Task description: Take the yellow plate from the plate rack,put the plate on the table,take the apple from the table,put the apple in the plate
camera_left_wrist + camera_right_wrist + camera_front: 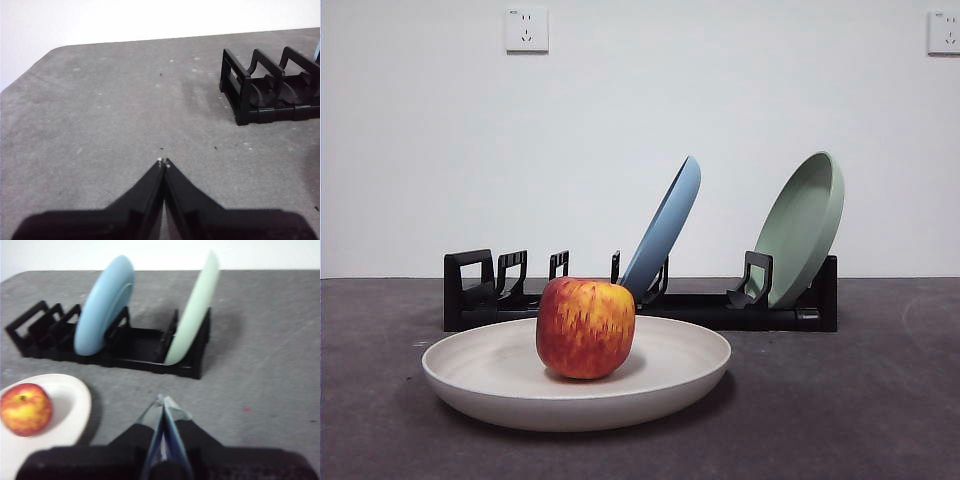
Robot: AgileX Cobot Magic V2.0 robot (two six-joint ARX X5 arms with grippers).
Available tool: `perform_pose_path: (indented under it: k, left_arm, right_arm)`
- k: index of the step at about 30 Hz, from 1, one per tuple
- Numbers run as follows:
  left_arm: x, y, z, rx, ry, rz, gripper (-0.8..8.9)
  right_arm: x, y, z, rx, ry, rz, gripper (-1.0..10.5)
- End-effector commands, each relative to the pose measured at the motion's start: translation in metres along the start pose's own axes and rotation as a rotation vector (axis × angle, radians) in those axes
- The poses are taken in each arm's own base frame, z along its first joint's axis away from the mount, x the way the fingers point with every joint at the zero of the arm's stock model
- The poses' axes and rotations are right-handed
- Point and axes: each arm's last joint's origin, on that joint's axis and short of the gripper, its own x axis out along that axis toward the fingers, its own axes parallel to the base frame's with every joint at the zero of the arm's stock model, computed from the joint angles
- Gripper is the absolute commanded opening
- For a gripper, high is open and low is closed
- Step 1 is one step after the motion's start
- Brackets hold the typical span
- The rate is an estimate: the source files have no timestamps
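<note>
Streaky red-yellow round apple (585, 327) sits in the cream shallow round plate (680, 375) on the dark grey counter (860, 400); left end effector (163, 162) and right end effector (163, 401) both pinched closed, empty.

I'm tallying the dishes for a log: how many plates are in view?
3: the yellow plate lies on the table under the apple; the blue plate and pale green plate stand in the plate rack.

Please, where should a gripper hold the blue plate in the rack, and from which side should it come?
Likely the top rim of the blue plate, approached from above. It stands tilted on edge in the plate rack, so its upper edge is free while the holders hide its lower edge.
</note>
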Motion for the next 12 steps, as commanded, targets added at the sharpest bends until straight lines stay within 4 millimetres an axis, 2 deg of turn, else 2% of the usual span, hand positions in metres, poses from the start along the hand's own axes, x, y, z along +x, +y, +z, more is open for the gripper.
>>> perform_pose_path:
  k: [1,8,12]
  left_arm:
    - [0.002,0.000,-0.004,0.004,0.003,0.007,-0.03]
    - [0.002,0.000,-0.004,0.004,0.003,0.007,-0.03]
    - [0.002,0.000,-0.004,0.004,0.003,0.007,-0.03]
  right_arm:
    - [0.002,-0.007,-0.015,-0.019,0.006,-0.059,0.0]
    - [0.013,-0.023,-0.053,0.024,-0.160,-0.198,0.0]
    - [0.020,-0.028,-0.074,0.030,-0.190,-0.233,0.0]
